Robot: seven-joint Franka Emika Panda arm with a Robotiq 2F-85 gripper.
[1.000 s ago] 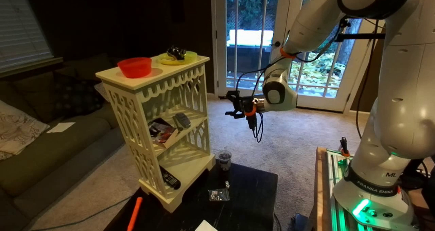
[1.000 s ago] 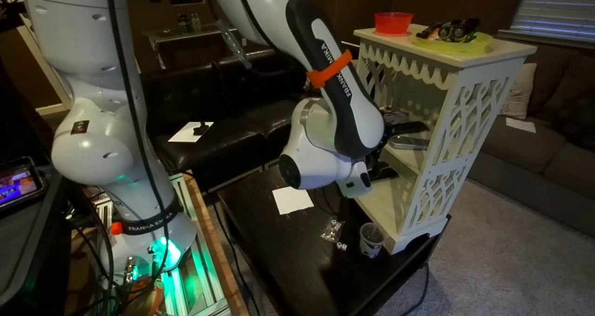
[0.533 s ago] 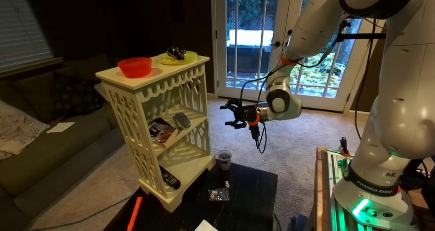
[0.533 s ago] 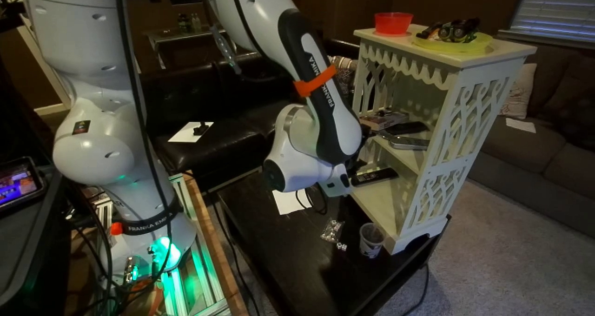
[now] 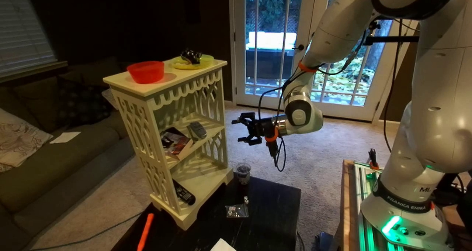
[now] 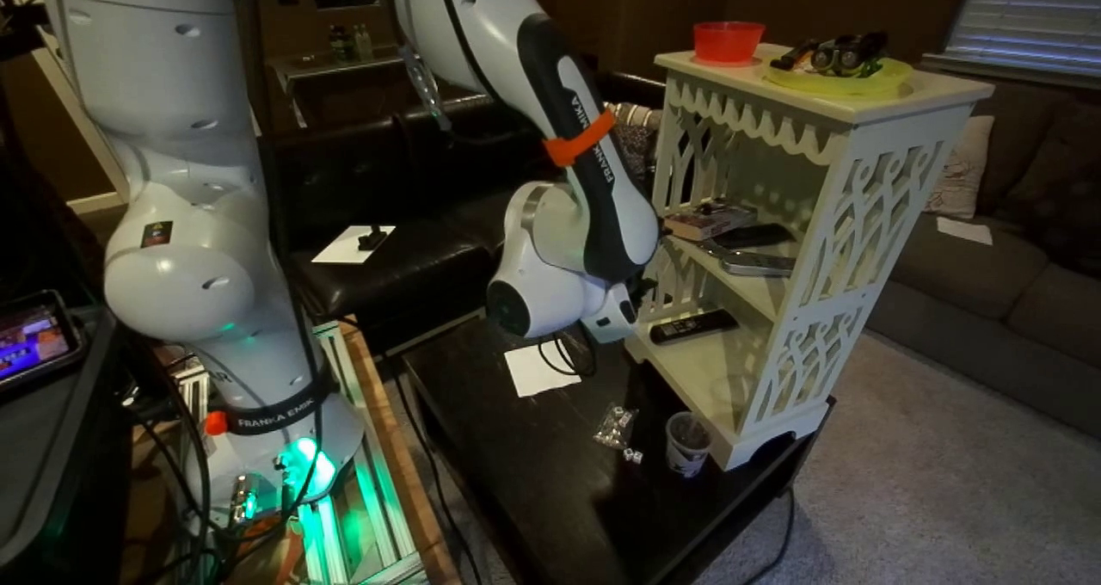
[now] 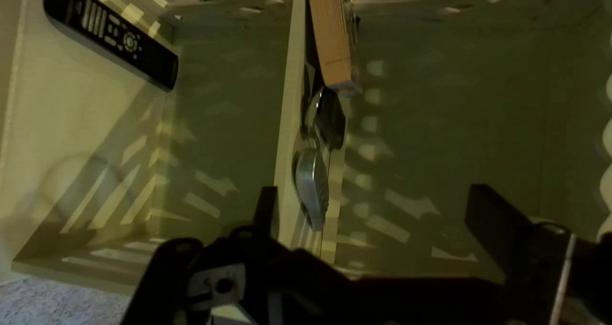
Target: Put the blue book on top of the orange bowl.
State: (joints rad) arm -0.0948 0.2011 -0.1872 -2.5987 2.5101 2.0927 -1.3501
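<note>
The orange bowl (image 5: 146, 73) looks glossy red-orange and stands upright on top of the cream shelf unit (image 5: 206, 181); it also shows in an exterior view (image 6: 728, 45). The only book (image 5: 177, 142) I see lies flat on the middle shelf; its cover looks dark with red and white, and I cannot tell if it is blue. In the wrist view the book's page edge (image 7: 330, 38) shows at the top. My gripper (image 5: 239, 130) is open and empty, apart from the shelf's open front. In the wrist view the fingertips (image 7: 267, 200) stand wide apart, facing the shelf.
A grey phone-like thing (image 5: 198, 130) and a dark item (image 6: 755, 235) share the middle shelf with the book. A black remote (image 5: 184, 193) lies on the lower shelf. A yellow-green plate (image 6: 843, 83) with a dark object sits on top. A cup (image 5: 243, 173) stands on the black table.
The gripper has tilted from its earlier slant and dropped, and now stands lower, closer to the shelf in an exterior view. The arm has uncovered more of the shelf. Book and bowl have not moved.
</note>
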